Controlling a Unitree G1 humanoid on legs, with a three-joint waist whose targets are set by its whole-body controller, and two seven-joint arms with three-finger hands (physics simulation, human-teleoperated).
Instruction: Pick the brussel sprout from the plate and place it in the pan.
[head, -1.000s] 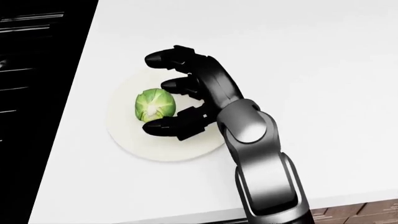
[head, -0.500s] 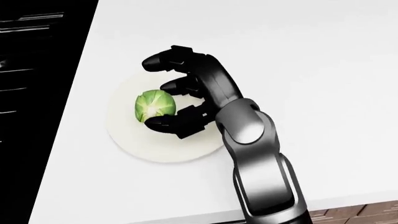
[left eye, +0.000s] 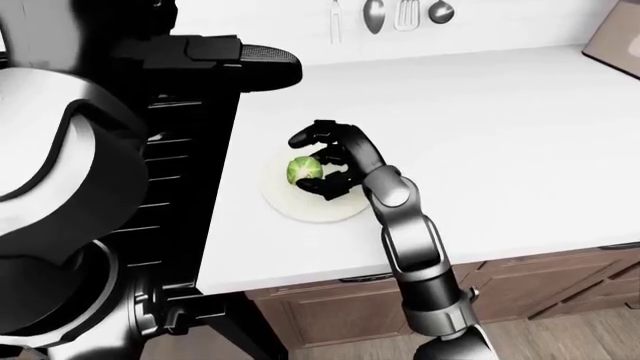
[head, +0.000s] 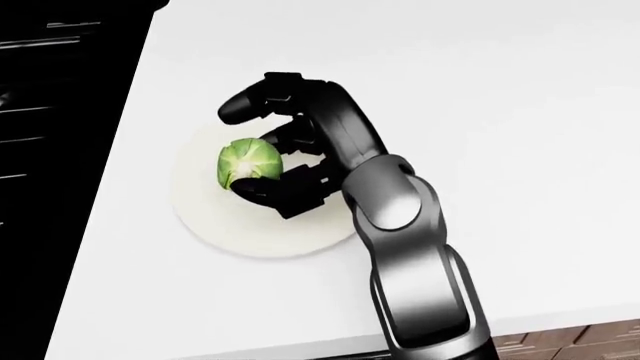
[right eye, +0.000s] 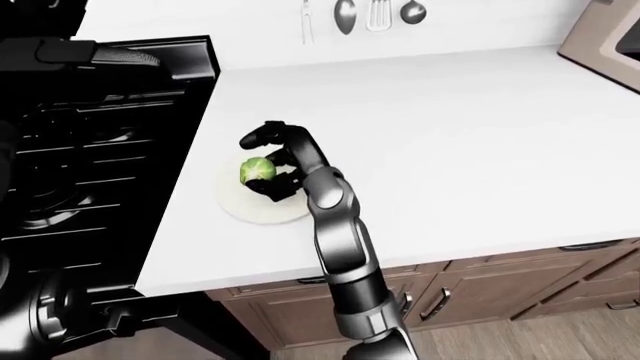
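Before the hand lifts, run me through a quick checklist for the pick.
1. Round green brussels sprout sits on the flat white plate: ok.
2. Black right hand at the sprout, fingers curled around it: ok.
3. Fingers firmly clamped: cannot tell.
4. White counter around the plate free of obstacles: ok.
5. Pan location: cannot tell; only the black stove at the view's left shows clearly.
6. Left hand position: cannot tell, not in view.

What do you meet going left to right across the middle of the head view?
Black stove → bare left rim of the white plate → brussel sprout → right hand → white counter.
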